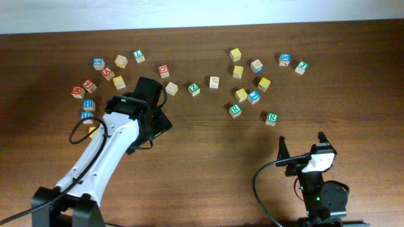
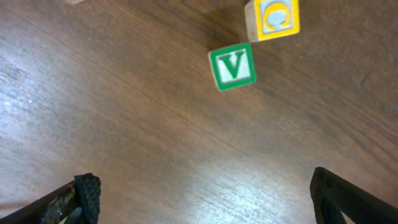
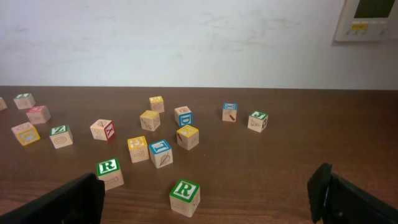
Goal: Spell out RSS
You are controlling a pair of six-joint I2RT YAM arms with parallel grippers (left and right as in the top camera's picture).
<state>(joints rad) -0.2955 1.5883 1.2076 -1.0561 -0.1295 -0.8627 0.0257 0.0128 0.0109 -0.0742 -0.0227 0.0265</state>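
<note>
Black left gripper (image 2: 205, 186) spread wide and empty above the wooden table (image 2: 124, 124), with a green V cube (image 2: 232, 67) just ahead and a yellow-faced cube (image 2: 272, 17) beside that, neither touched. Right gripper (image 1: 302, 141) likewise agape, clasping nothing, raised near the table's front edge. Straight beyond it a green R cube (image 3: 185, 191); to the left, a second green R cube (image 3: 108, 168). Farther back, among scattered blocks, several yellow cubes (image 3: 137, 146), letters too small to read as S.

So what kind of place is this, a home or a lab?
Most likely a robotics lab or test room: two robot arms at a bare wooden table, alphabet cubes scattered on it, and a plain white wall with a small wall panel.
</note>
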